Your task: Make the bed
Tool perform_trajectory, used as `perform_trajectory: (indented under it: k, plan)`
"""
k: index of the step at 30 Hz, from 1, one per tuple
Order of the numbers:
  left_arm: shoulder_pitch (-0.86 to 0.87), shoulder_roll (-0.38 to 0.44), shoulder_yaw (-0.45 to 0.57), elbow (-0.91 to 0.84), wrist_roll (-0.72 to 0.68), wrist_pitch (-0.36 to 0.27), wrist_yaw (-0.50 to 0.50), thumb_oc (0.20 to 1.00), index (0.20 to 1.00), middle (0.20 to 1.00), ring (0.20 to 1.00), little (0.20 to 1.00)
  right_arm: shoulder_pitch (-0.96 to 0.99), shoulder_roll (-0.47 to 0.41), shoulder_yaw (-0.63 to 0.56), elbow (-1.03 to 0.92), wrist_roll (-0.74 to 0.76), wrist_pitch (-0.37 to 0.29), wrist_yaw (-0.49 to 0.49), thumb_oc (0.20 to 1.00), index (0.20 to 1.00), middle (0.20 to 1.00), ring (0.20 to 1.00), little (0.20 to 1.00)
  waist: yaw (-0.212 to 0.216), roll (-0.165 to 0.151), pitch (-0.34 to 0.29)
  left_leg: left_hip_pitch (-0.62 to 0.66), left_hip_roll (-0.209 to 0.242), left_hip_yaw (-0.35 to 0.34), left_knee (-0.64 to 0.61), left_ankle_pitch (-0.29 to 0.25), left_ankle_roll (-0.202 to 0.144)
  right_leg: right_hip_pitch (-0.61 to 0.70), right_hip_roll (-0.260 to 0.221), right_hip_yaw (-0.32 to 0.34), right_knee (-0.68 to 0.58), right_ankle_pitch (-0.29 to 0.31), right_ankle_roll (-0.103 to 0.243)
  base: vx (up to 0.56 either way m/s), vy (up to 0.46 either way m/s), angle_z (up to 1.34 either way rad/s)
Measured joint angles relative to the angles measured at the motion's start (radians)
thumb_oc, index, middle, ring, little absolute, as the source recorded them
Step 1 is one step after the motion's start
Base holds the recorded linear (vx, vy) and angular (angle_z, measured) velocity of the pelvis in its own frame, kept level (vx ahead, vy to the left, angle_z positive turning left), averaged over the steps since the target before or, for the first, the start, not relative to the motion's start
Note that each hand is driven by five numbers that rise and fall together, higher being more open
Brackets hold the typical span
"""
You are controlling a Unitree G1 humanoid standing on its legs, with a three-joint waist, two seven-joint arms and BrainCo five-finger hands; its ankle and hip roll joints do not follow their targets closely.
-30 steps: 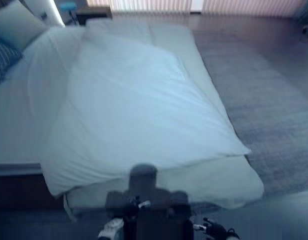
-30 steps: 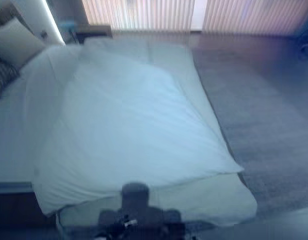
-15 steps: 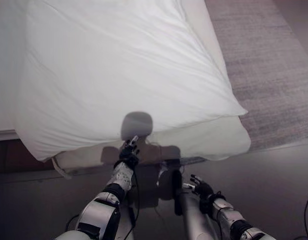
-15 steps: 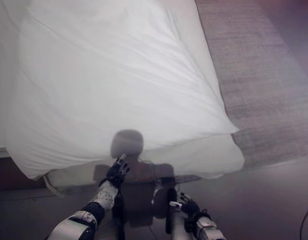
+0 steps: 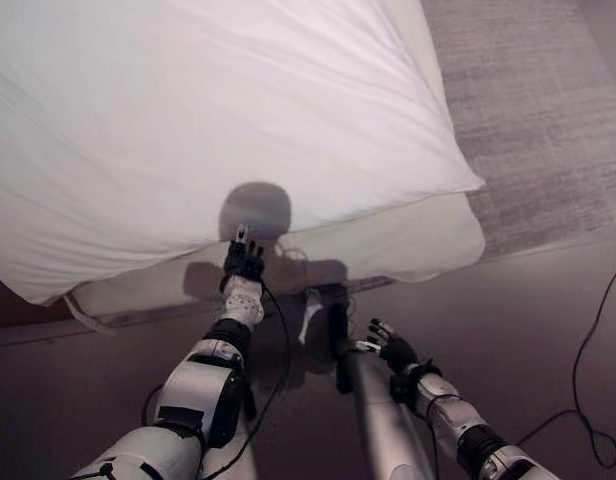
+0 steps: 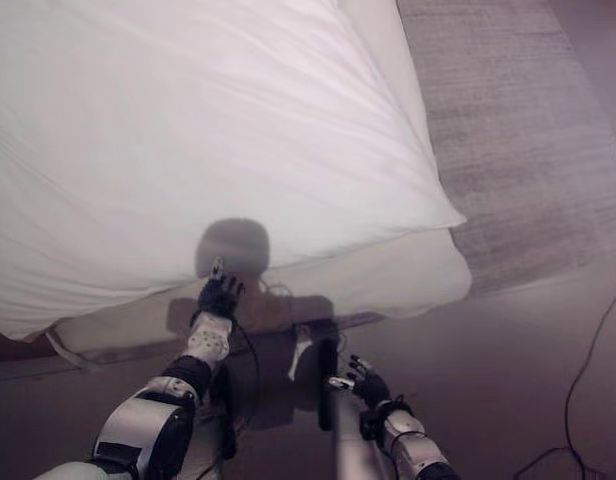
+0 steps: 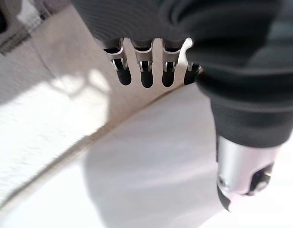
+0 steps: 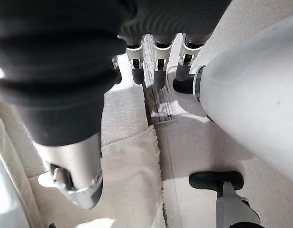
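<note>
Two hands low, nearest: right hand [image 5: 391,352] idle above floor, fingers relaxed; left hand [image 5: 244,262] w/ straight fingers reaching to mattress [image 5: 408,245] foot edge. Beyond, white duvet [image 5: 238,120] lies skewed, corner overhanging; straightening appears left to do.

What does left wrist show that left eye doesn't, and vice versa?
Left wrist alone: a close look along the left hand, fingers straight and holding nothing, just short of the duvet's edge.

Left eye alone: the right hand low by the floor, the grey rug beside the bed, and the mattress corner under the duvet.

Both: the left hand and the white duvet at the foot of the bed.
</note>
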State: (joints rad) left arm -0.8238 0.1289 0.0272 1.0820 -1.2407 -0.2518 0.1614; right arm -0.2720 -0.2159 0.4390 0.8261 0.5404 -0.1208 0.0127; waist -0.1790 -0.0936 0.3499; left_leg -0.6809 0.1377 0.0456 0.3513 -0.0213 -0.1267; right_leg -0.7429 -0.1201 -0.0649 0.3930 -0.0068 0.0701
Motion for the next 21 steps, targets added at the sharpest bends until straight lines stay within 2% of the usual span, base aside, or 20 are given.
perform_trajectory:
  k: [11,12,13,14,15,21]
  plan:
    - [-0.075,0.028,0.004,-0.017,-0.012,-0.023,0.035,1.0,1.0,1.0,1.0,1.0,0.002,0.0,0.005,-0.034,-0.001,-0.003,-0.002,1.0,1.0,1.0,1.0,1.0,-0.002,-0.004,-0.002,-0.036,0.006,-0.006,0.026,-0.01,-0.002,-0.027,0.006,0.0,0.003,0.008,-0.003,0.0,0.001,-0.01]
    - [-0.075,0.028,0.003,-0.026,-0.016,-0.025,0.036,0.771,0.771,0.771,0.771,0.771,0.002,0.0,0.005,-0.036,-0.001,-0.003,-0.004,1.0,1.0,1.0,1.0,1.0,-0.002,-0.004,-0.003,-0.037,0.006,-0.006,0.026,-0.01,-0.002,-0.027,0.007,0.0,0.002,0.008,-0.003,0.0,0.0,0.0]
    - [-0.075,0.028,0.002,-0.033,-0.025,-0.028,0.036,0.771,0.771,0.771,0.771,0.771,0.002,0.0,0.005,-0.036,-0.001,-0.003,-0.007,1.0,1.0,1.0,1.0,1.0,-0.002,-0.004,-0.003,-0.037,0.006,-0.007,0.027,-0.01,-0.002,-0.027,0.007,0.0,0.002,0.008,-0.003,0.0,0.0,0.0]
    - [-0.076,0.029,0.001,-0.041,-0.032,-0.034,0.036,0.366,0.366,0.366,0.366,0.366,0.002,0.0,0.005,-0.036,0.0,-0.003,-0.011,1.0,1.0,1.0,1.0,1.0,-0.001,-0.005,-0.003,-0.039,0.006,-0.007,0.028,-0.01,-0.002,-0.028,0.007,0.0,0.002,0.008,-0.003,0.0,0.0,0.0]
    - [-0.076,0.029,0.001,-0.042,-0.032,-0.039,0.036,0.219,0.219,0.219,0.219,0.219,0.002,0.001,0.005,-0.036,0.0,-0.004,-0.012,1.0,1.0,1.0,1.0,1.0,-0.001,-0.006,-0.004,-0.039,0.006,-0.007,0.028,-0.01,-0.002,-0.028,0.007,0.0,0.002,0.008,-0.003,0.0,0.0,0.0]
    - [-0.077,0.054,0.001,-0.054,-0.034,-0.068,0.031,0.2,0.2,0.2,0.2,0.2,0.003,0.009,0.01,-0.059,0.025,-0.007,-0.015,1.0,1.0,1.0,1.0,1.0,0.002,-0.006,-0.004,-0.042,0.005,-0.01,0.028,-0.009,-0.002,-0.028,0.007,-0.001,0.0,0.011,-0.003,0.01,-0.002,0.0]
